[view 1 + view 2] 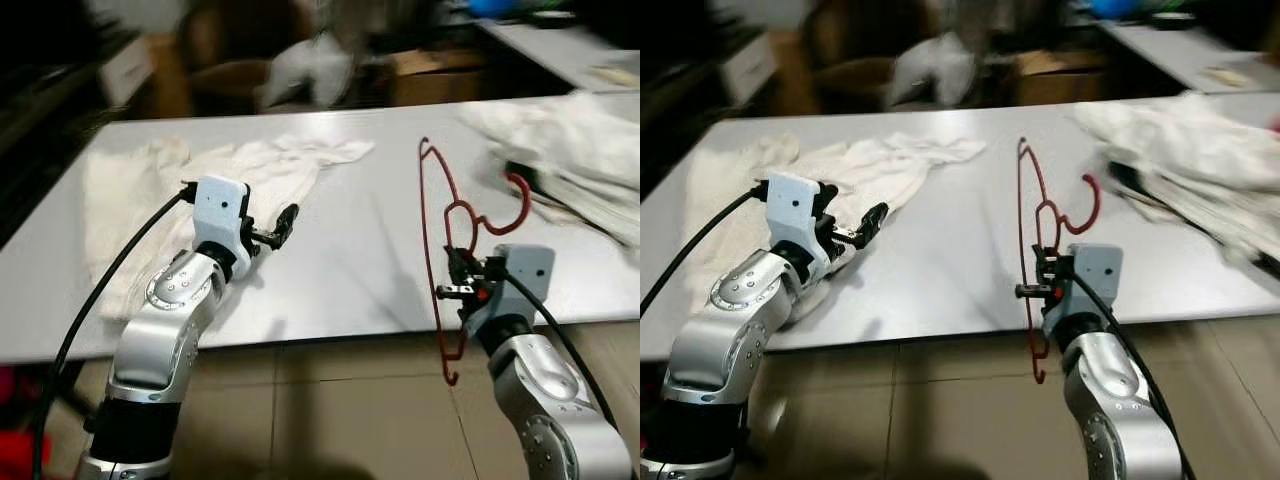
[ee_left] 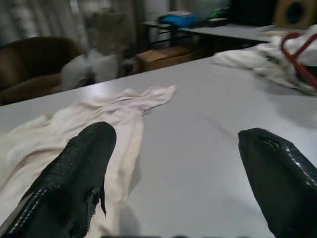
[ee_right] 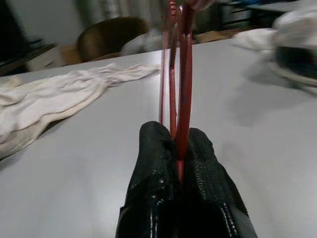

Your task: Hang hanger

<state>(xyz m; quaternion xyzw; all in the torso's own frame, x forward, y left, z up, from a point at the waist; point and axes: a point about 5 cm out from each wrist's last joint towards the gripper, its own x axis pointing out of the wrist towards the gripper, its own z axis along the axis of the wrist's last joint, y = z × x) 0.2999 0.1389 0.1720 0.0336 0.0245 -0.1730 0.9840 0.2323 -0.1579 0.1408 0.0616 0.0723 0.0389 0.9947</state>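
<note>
Carry step: your right pincer (image 1: 462, 277) is clenched on the red hanger (image 1: 441, 215), lower right of frame, above the bench (image 1: 370, 240) edge. Left pincer (image 2: 173, 173) released — idle. Next, locate a rail; none apparent, though the background is blurred.

Red hanger (image 1: 440, 240), grey table (image 1: 370, 260)
</note>
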